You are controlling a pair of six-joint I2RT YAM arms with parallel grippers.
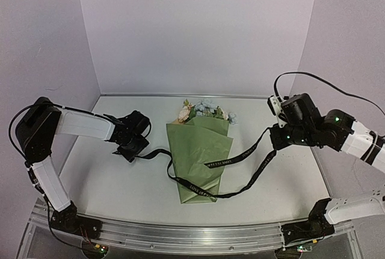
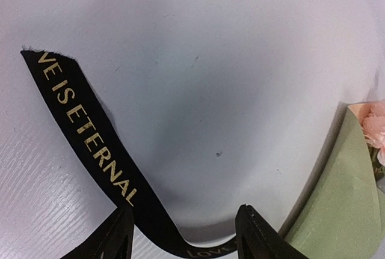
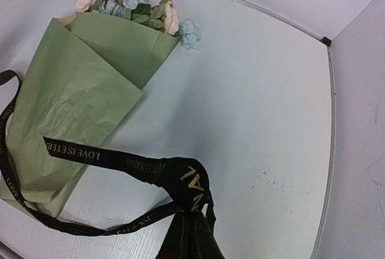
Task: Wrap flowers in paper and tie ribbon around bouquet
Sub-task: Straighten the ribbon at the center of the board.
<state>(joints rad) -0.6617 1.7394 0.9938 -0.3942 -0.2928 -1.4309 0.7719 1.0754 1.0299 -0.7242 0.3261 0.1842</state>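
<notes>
Looping thin black ribbon (image 3: 120, 161), creased sage paper (image 3: 78, 103)

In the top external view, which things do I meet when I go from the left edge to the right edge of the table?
First the left arm → bouquet → right arm. The ribbon stretches across from one arm to the other, so I leave it out of the order.

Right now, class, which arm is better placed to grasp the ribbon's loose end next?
Probably left: the left gripper is open with the ribbon lying between its fingers, loose end ahead. The right gripper is shut on the other stretch.
</notes>
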